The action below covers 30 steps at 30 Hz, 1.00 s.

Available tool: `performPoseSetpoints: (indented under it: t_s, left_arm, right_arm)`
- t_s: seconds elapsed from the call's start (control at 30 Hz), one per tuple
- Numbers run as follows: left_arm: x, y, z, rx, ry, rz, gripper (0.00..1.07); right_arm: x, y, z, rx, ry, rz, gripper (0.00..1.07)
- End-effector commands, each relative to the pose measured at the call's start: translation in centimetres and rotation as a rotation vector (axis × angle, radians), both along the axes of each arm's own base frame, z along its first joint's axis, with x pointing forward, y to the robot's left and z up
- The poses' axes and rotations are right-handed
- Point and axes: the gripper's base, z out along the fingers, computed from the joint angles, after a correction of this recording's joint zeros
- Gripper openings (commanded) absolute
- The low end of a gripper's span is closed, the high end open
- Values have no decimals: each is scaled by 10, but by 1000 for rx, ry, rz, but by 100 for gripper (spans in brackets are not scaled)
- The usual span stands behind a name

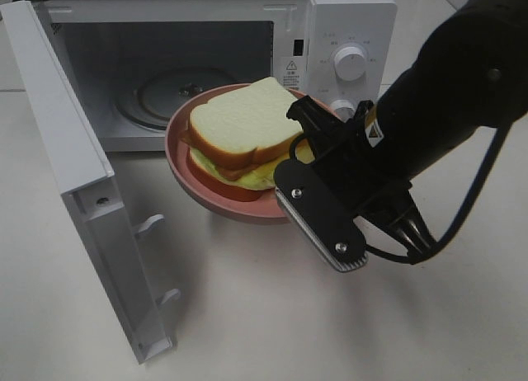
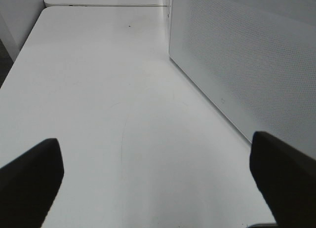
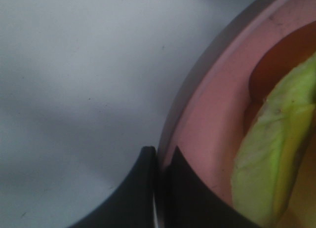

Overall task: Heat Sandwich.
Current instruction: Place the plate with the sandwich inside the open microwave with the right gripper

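Observation:
The sandwich (image 1: 243, 129) of white bread with green and red filling lies on a round pink plate (image 1: 188, 168), held up just in front of the open microwave (image 1: 338, 22). My right gripper (image 1: 299, 160) is shut on the plate's near right rim. In the right wrist view, that gripper (image 3: 160, 161) pinches the pink rim (image 3: 207, 119), with the sandwich's green layer (image 3: 276, 144) beside it. My left gripper (image 2: 155, 169) stands open and empty over the white table (image 2: 98, 90), next to the microwave's side wall (image 2: 247, 65). It does not show in the high view.
The microwave door (image 1: 82, 191) is swung wide open at the left. A glass turntable (image 1: 157, 96) lies inside the cavity, behind the plate. The control knobs (image 1: 350, 61) are on the right front panel. A black cable (image 1: 478, 191) hangs from the right arm.

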Motion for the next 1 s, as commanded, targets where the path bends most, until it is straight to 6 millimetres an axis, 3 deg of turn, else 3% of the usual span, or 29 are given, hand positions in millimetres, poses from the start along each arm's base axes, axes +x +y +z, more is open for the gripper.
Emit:
performPoseSetpoints:
  t_s: [0.03, 1.0]
  left_arm:
    - [-4, 0, 0, -1, -30, -2, 97]
    - [-4, 0, 0, -1, -30, -2, 97]
  right_arm:
    - [11, 12, 6, 47, -16, 31, 0]
    - [69, 66, 2, 21, 33, 77, 0]
